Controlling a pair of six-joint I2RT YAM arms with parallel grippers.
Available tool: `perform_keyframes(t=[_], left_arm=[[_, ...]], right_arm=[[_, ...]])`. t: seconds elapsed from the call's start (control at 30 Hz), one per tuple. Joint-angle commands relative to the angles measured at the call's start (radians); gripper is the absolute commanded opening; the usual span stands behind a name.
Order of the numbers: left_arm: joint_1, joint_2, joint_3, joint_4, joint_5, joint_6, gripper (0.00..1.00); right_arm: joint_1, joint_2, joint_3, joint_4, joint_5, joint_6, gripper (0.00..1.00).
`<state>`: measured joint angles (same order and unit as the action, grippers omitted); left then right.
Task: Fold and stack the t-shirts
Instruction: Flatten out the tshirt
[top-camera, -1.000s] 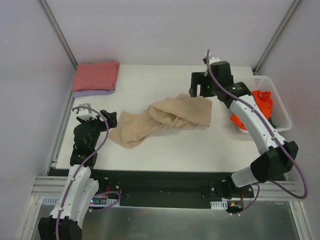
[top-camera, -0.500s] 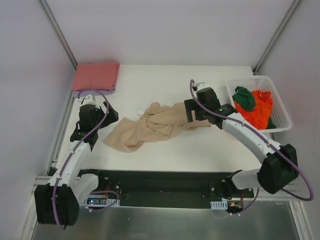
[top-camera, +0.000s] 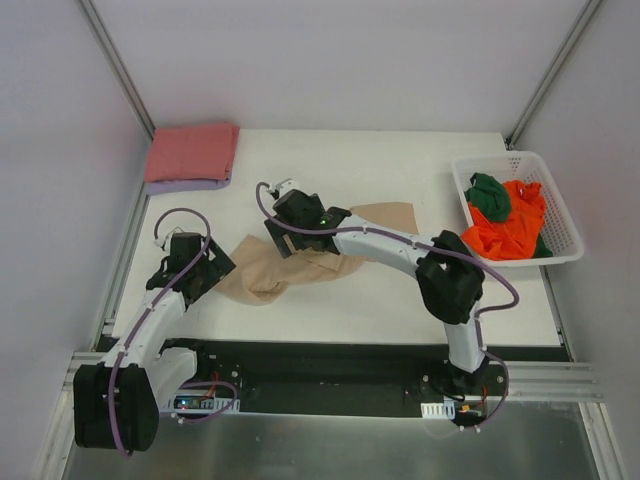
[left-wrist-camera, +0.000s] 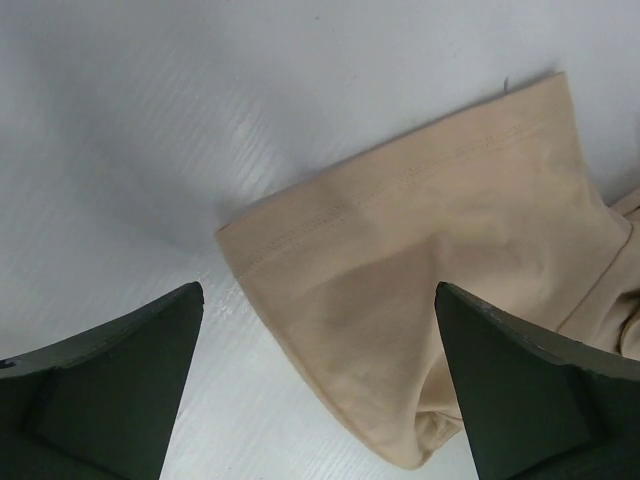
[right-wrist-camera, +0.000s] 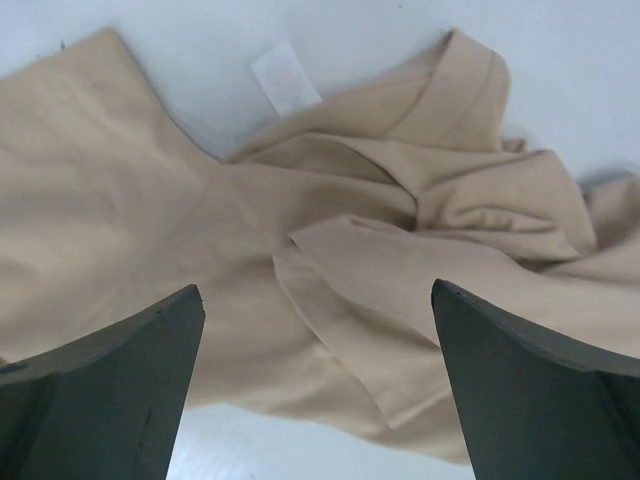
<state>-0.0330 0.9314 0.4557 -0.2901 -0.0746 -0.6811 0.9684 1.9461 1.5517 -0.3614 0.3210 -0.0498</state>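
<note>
A crumpled tan t-shirt (top-camera: 300, 262) lies in the middle of the white table (top-camera: 350, 300). My left gripper (top-camera: 212, 262) is open just above the shirt's left hem corner (left-wrist-camera: 400, 260). My right gripper (top-camera: 280, 228) is open over the shirt's bunched middle (right-wrist-camera: 380, 270), near the collar. A folded salmon pink t-shirt (top-camera: 192, 150) lies on a lavender one (top-camera: 190, 185) at the back left corner. A bright orange t-shirt (top-camera: 510, 225) and a dark green t-shirt (top-camera: 488, 193) lie in the basket.
A white plastic lattice basket (top-camera: 560, 215) stands at the right edge of the table. Grey walls with metal struts close in the back and sides. The right arm (top-camera: 400, 250) reaches across the table's middle over the tan shirt.
My right gripper has swung from the back right, near the basket, leftwards across the tan shirt to its left part. My left gripper has come down to the shirt's left corner. The shirt still lies about where it was.
</note>
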Motion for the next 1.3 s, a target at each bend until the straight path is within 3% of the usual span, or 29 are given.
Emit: perform_keyframes(t=[0.0,0.17,0.27,0.37,0.5,0.73,0.87,1.03,1.27], left_arm=[[-0.005,0.035,-0.017,0.002,-0.014,-0.113,0.99],[-0.005,0.170,0.003,0.023,-0.011,-0.130,0.97],[-0.008,0.243,0.015,0.049,0.001,-0.129,0.85],[-0.015,0.299,0.028,0.069,0.013,-0.126,0.60],[-0.022,0.327,0.041,0.085,0.001,-0.109,0.00],[-0.022,0.224,0.038,0.083,-0.134,-0.058,0.00],[-0.022,0.136,0.040,0.072,-0.175,-0.032,0.00],[-0.022,-0.035,0.109,0.043,-0.183,0.017,0.00],[-0.021,-0.250,0.308,-0.021,-0.215,0.078,0.00]], right_arm=[[-0.003,0.123,0.149,-0.040,0.087,0.090,0.96],[-0.004,0.230,0.241,-0.112,0.124,0.071,0.88],[-0.004,0.252,0.251,-0.149,0.141,0.080,0.71],[-0.002,0.222,0.217,-0.148,0.171,0.094,0.55],[-0.003,0.143,0.156,-0.133,0.216,0.090,0.40],[-0.008,-0.030,-0.019,-0.111,0.271,0.057,0.10],[-0.023,-0.154,-0.131,-0.114,0.315,0.032,0.01],[-0.077,-0.357,-0.199,-0.163,0.377,-0.004,0.01],[-0.163,-0.653,-0.165,-0.243,0.438,-0.094,0.01]])
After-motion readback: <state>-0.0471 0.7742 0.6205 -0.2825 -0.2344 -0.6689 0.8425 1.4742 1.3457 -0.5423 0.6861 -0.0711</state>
